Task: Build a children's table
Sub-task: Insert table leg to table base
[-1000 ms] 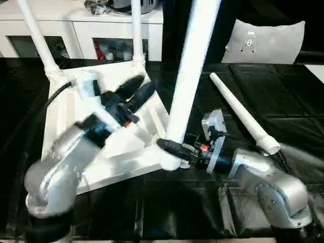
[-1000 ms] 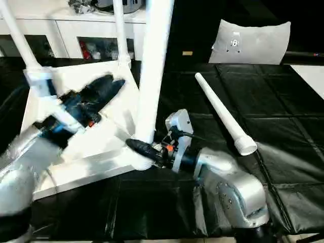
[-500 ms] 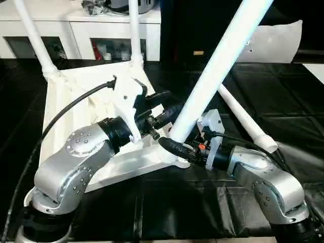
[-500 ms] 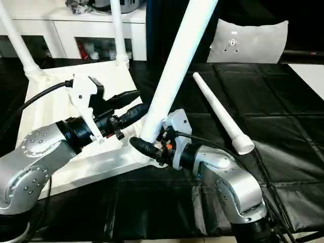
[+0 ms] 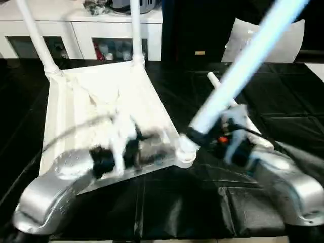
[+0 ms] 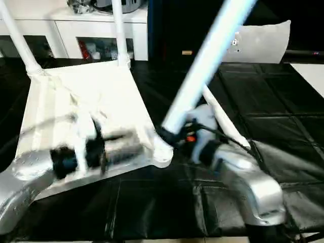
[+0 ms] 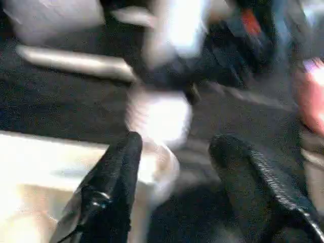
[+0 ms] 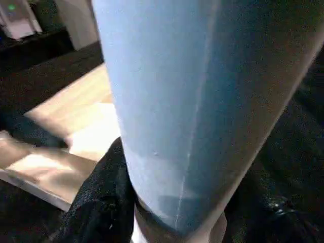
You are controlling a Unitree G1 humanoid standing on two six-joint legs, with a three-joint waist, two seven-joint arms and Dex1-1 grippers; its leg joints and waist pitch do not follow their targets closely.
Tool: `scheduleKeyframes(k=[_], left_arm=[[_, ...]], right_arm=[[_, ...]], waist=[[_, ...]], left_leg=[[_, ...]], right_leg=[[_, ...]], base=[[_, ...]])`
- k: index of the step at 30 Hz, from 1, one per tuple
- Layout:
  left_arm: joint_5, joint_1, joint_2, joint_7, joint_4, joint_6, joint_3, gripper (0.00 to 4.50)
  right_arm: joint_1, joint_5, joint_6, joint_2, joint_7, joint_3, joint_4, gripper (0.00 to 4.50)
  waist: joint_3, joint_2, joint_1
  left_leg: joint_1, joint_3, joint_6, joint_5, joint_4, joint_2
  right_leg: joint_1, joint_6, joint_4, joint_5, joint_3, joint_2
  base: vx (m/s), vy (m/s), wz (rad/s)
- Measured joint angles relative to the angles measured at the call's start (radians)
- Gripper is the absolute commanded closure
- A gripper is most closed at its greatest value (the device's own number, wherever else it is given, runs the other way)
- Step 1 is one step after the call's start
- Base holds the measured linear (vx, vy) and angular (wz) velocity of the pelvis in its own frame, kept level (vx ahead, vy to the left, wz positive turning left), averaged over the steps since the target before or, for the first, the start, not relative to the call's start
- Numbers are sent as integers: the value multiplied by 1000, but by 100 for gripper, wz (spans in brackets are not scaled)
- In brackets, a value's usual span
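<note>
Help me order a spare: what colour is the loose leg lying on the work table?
White, seen best in the left eye view: loose leg.

A black-covered work table (image 5: 152,212) fills the foreground; a white cabinet (image 5: 86,25) stands behind; darkness beside it.

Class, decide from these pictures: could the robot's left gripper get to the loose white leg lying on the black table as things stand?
Probably not directly. The loose leg lies beyond the tilted leg that the right gripper holds; that leg and arm bar the left gripper.
</note>
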Motion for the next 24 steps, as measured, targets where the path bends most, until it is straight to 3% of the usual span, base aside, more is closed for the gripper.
scheduleKeyframes(k=[6, 9, 12, 19, 24], left_arm=[[81, -43, 19, -100, 167, -30, -81, 117], [116, -73, -4, -112, 267, -73, -94, 116], [127, -105, -14, -121, 334, -97, -102, 87], [166, -125, -23, -164, 418, -124, -117, 34], [207, -146, -35, -158, 465, -159, -130, 29]], right_arm=[[38, 1, 17, -33, 2, -4, -31, 261], [42, 1, 21, -34, 2, -3, -30, 261], [42, 0, 21, -34, 0, -4, -30, 261], [42, -2, 21, -44, -1, -4, -31, 261], [42, -2, 21, -45, -2, -4, -31, 261]], waist=[[0, 3, 0], [2, 7, -1], [2, 10, 0], [3, 14, -1], [3, 15, 0]], left_leg=[[0, 0, 0, 0, -1, 0], [0, 1, 0, 0, 0, 0], [0, 1, 0, 0, 0, 0], [0, 1, 0, 0, -1, 0], [0, 1, 0, 0, 0, 0]], right_leg=[[0, 0, 0, 0, 0, 0], [0, -1, 0, 1, 1, 0], [0, -1, 0, 1, 1, 0], [0, -1, 0, 1, 0, 0], [0, -1, 0, 1, 0, 0]], base=[[0, 0, 0], [0, 0, 0], [0, 0, 0], [0, 0, 0], [0, 0, 0]])
